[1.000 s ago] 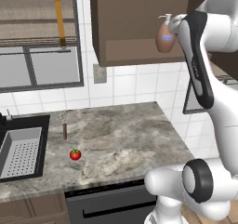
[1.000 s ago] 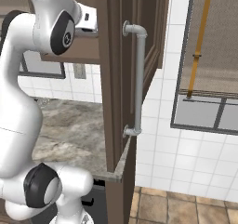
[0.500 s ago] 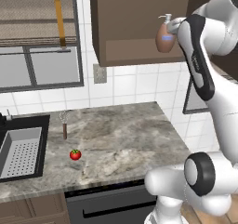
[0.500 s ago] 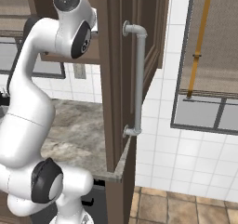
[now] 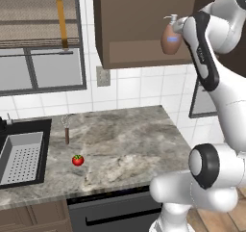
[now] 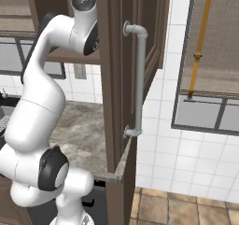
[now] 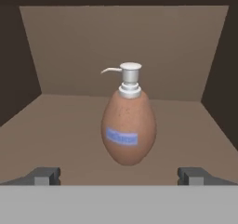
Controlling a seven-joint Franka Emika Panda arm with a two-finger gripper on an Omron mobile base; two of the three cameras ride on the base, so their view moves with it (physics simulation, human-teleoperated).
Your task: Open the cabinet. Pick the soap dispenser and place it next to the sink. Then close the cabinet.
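Inside the dark brown wooden cabinet (image 7: 121, 42), the rounded brown soap dispenser (image 7: 128, 128) is standing upright at frame centre. The pincer (image 7: 120, 175) is gaping wide, empty, its tips flanking the bottle; an off-centre closure would risk toppling it.

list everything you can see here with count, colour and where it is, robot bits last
cabinet: one, dark brown, on the wall above the counter, door open
cabinet handle: one, silver bar, upright on the open door
soap dispenser: one, brown with white pump and blue label, upright on the cabinet shelf
counter: one, grey marble, below the cabinet
sink: one, black rim with grey perforated insert, at the counter's left end
tomato: one, red, on the counter right of the sink
utensil: one, brown handle, on the counter behind the tomato
gripper: one, dark fingertips, open, facing the soap dispenser
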